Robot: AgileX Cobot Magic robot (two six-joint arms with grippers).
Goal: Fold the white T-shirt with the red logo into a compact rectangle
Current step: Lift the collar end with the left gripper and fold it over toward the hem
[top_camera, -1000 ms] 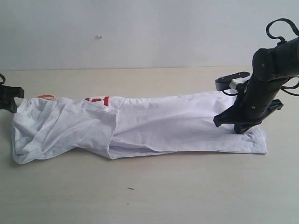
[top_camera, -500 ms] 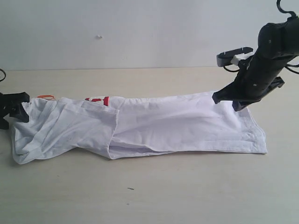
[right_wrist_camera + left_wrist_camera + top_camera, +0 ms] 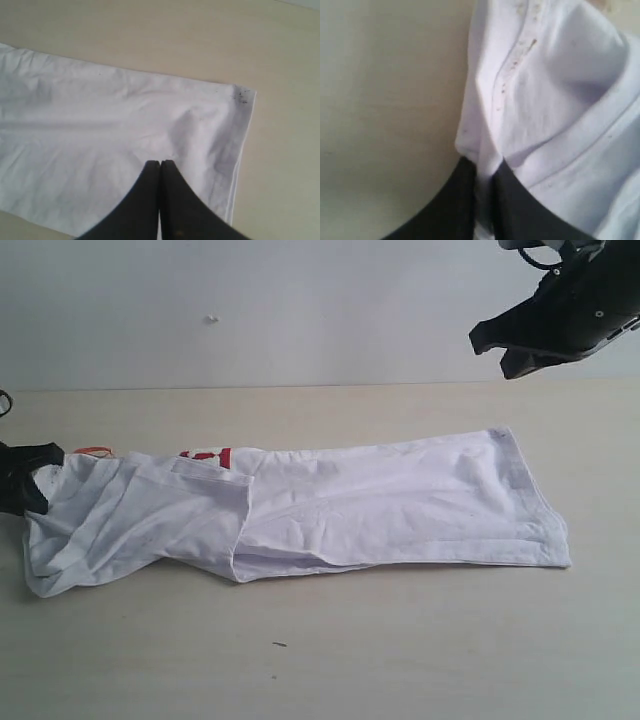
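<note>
The white T-shirt (image 3: pixel 330 510) lies folded into a long strip across the table, its hem end at the right and its bunched collar end at the left. A sliver of the red logo (image 3: pixel 208 455) shows at the strip's far edge, with an orange tag (image 3: pixel 95 450) near it. My left gripper (image 3: pixel 25 485) sits at the strip's left end, shut on a fold of the white T-shirt (image 3: pixel 535 95), cloth pinched between its black fingers (image 3: pixel 457 200). My right gripper (image 3: pixel 500 345) hangs high above the hem end, shut and empty; its wrist view shows the hem corner (image 3: pixel 240 95) below.
The pale wooden table (image 3: pixel 320 650) stretches in front of and behind the shirt. A grey wall (image 3: pixel 250 310) rises behind the table's far edge. A small dark speck (image 3: pixel 279 644) lies on the table near the front.
My right gripper has lifted off the hem end and risen well above the shirt. My left gripper has closed on the cloth at the collar end.
</note>
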